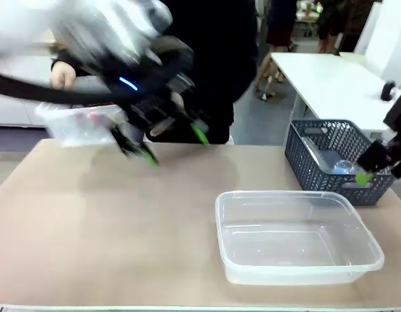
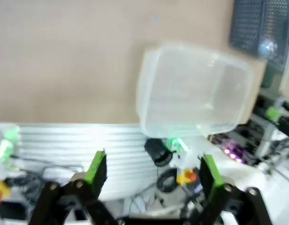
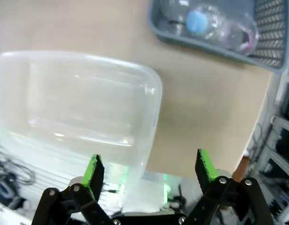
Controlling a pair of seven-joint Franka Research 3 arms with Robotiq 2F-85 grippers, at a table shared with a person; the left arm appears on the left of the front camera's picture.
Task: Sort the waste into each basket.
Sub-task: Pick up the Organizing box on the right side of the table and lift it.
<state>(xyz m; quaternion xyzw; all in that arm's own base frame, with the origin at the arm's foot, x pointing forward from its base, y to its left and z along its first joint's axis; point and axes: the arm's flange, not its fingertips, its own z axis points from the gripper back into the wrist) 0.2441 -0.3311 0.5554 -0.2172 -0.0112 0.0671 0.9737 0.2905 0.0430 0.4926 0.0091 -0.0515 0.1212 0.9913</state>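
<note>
The table (image 1: 109, 227) is carrying the sorting setup. One clear tub (image 1: 297, 237) is sitting empty at the near right, likely placed there as the source tub for the waste within reach of both arms. The dark lattice basket (image 1: 336, 159) is standing just beyond it at the far right and, I judge, is serving as a sorting basket for bottles. Clear bottles (image 1: 333, 166) are lying inside it, among them the bottle with a pink label and blue cap (image 3: 219, 29). A second clear tub (image 1: 77, 123) is showing at the far left edge with something red inside, too blurred to name. Whether it is resting on the table I cannot tell. A person's hand (image 1: 60, 77) is hovering above it.

The left arm (image 1: 90, 32) is hanging blurred over the left-centre of the table with its wrist angling down. The left jaws are standing wide and gripping nothing. The right arm (image 1: 398, 120) is reaching in from the right edge beside the lattice basket. The right jaws are also spread wide and empty.
</note>
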